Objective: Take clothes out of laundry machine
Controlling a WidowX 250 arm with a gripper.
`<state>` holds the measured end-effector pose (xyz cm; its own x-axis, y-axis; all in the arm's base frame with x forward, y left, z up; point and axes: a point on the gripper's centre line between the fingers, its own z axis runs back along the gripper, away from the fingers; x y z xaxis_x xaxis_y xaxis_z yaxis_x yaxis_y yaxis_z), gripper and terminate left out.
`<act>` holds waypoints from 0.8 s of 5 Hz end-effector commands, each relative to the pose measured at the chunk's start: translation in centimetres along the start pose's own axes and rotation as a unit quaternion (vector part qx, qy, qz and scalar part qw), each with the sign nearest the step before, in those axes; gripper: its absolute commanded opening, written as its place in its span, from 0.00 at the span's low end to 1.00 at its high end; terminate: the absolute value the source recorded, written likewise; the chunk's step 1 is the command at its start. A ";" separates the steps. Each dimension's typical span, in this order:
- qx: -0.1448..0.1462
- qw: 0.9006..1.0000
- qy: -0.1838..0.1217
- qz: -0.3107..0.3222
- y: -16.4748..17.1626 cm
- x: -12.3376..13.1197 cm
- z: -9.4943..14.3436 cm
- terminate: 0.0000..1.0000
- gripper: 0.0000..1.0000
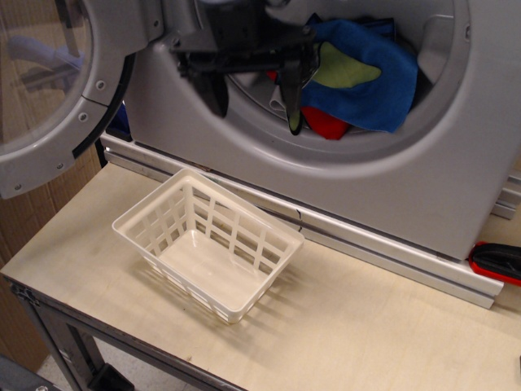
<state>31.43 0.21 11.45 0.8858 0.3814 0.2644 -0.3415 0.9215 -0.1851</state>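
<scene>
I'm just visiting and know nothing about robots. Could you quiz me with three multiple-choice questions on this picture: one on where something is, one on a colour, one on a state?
1. Where are the clothes?
A. in the washer opening
B. in the basket
C. on the floor

2. What colour is the largest cloth?
A. red
B. bright blue
C. white

3. How is the gripper?
A. shut on a cloth
B. open, holding nothing
C. resting in the basket

Answers:
1 A: the bundle lies inside the laundry machine.
2 B: blue covers most of the bundle.
3 B: its fingers stand apart, empty, at the washer opening.
</scene>
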 end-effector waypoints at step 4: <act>-0.002 0.986 -0.141 -0.085 -3.4 8.6 -2.0 0.00 1.00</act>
<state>40.56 0.06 9.69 0.8431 0.2294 0.4864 -0.1991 0.9733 -0.1139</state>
